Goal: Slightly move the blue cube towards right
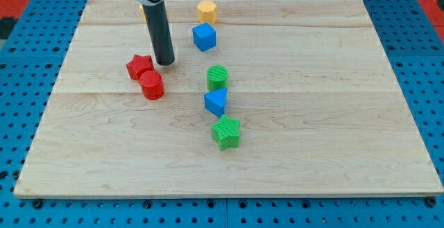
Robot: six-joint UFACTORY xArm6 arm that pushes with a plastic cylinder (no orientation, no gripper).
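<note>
Hovering low over the bench point(333, 152), my tip point(166, 63) sits just to the view's right of the red star point(139, 66) and just above the red cylinder point(152, 85). No jaws here to be wide or narrow: the end effector is a bare dark rod, holding nothing.

The blue cube point(204, 37) lies up and to the view's right of my tip, near but not touching, with the yellow block point(207, 10) just beyond it towards the view's top. Below and to the right of my tip run the green cylinder point(217, 77), the blue triangular block point(216, 102) and the green star point(226, 132).

To my eye the push has not begun. The tidy way looks like this: bring my tip level with the cube on its left face, aim at the middle of that face so it does not spin, then give a short nudge rightwards. The risk, I reckon, is a high contact that drives the cube into the yellow block, or overshooting a "slight" move.
</note>
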